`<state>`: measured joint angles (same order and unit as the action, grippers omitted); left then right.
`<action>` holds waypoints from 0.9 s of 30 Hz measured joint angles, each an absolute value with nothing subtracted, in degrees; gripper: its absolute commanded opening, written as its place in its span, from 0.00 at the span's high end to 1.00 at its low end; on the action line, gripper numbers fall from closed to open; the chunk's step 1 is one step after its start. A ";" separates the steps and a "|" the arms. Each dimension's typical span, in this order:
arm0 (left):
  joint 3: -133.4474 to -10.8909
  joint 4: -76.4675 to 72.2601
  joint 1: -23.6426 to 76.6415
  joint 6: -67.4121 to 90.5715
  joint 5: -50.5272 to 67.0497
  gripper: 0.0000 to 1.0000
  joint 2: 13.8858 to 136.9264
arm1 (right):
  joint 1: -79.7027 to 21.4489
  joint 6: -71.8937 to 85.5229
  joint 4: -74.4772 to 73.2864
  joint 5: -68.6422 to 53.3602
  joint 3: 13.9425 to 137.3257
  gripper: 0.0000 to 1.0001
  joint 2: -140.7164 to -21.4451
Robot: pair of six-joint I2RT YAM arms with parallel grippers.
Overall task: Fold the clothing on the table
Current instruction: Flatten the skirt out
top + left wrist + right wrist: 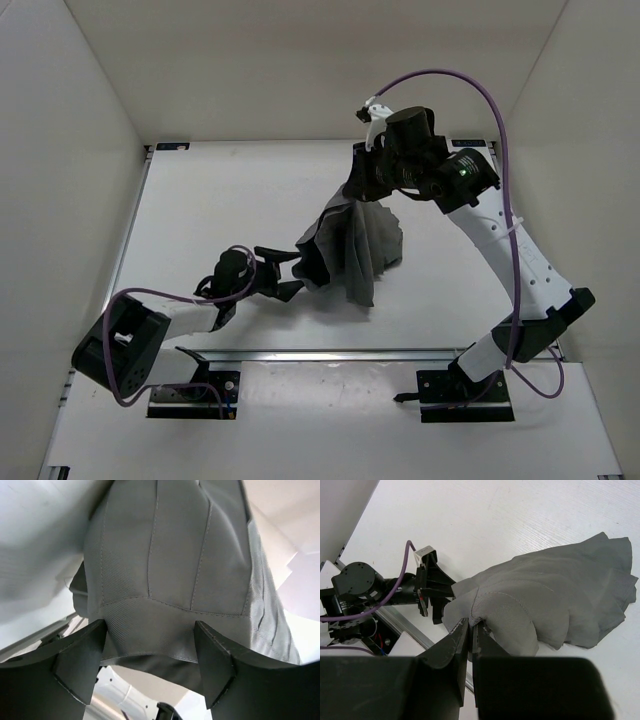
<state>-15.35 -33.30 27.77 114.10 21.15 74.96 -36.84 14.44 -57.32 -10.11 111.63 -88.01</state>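
The clothing (355,245), a dark grey pleated garment, hangs bunched above the white table (220,200), its lower part trailing down toward the surface. My right gripper (350,197) holds it up from above, shut on a fold of its stitched band (472,624). My left gripper (298,272) is low at the garment's lower left edge. In the left wrist view its jaws (149,626) stand wide open, with the clothing (170,565) and its hemmed band spanning the gap between the two fingers (80,665). The right wrist view shows the left gripper (434,587) against the clothing (555,600).
A metal rail (330,353) runs along the near edge of the table in front of both arm bases. White walls (60,150) enclose the left, back and right sides. A purple cable (470,85) loops above the right arm.
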 measured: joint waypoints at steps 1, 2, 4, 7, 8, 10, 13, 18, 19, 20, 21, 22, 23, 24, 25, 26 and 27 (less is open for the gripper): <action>-15.84 -33.50 28.18 114.10 21.45 0.23 75.55 | -36.84 14.35 -57.34 -10.09 111.63 1.00 -87.99; -16.19 -33.58 28.60 114.17 21.71 0.25 76.01 | -36.84 14.33 -57.30 -10.09 111.63 1.00 -87.92; -16.29 -33.80 29.23 114.15 22.00 0.25 76.18 | -36.84 14.28 -57.17 -10.04 111.61 1.00 -87.79; -15.94 -33.61 29.63 114.24 21.96 0.32 75.24 | -36.84 13.91 -56.90 -9.87 111.35 1.00 -87.46; -15.44 -33.50 29.65 114.28 21.89 0.36 74.35 | -36.84 13.89 -56.75 -9.85 111.22 1.00 -87.31; -14.44 -32.80 29.63 114.37 21.71 0.43 72.47 | -36.67 13.78 -56.47 -9.89 110.91 1.00 -87.00; -13.56 -30.83 29.36 114.30 21.43 0.35 70.08 | -36.62 13.69 -56.27 -9.93 110.65 1.00 -86.74; -12.78 -29.85 29.82 114.39 21.23 0.22 69.71 | -36.60 13.67 -55.70 -9.91 110.65 1.00 -86.67; -12.67 -29.71 29.95 114.34 21.30 0.20 69.82 | -36.62 13.69 -55.57 -9.91 110.65 1.00 -86.67; -12.64 -29.69 30.09 114.41 21.43 0.20 70.00 | -36.62 13.69 -55.48 -9.87 110.65 1.00 -86.67; -12.56 -29.69 30.28 114.45 21.50 0.18 70.08 | -36.64 13.67 -55.33 -9.85 110.65 1.00 -86.67; -12.36 -29.69 30.37 114.45 21.50 0.17 70.04 | -36.73 13.67 -55.13 -9.85 110.65 1.00 -86.67; -12.01 -29.74 30.39 114.45 21.47 0.16 69.95 | -36.75 13.65 -54.96 -9.78 110.65 1.00 -86.67; -11.51 -29.78 30.39 114.43 21.43 0.16 69.73 | -36.80 13.63 -54.78 -9.63 110.65 1.00 -86.67; -10.72 -29.76 30.41 114.45 21.26 0.17 69.25 | -36.91 13.61 -54.59 -9.37 110.65 1.00 -86.67; -9.85 -29.54 30.48 114.45 20.97 0.16 68.53 | -37.08 13.56 -54.46 -9.17 110.67 1.00 -86.67; -9.06 -29.10 30.55 114.45 20.67 0.16 67.72 | -37.32 13.50 -54.37 -8.95 110.67 1.00 -86.67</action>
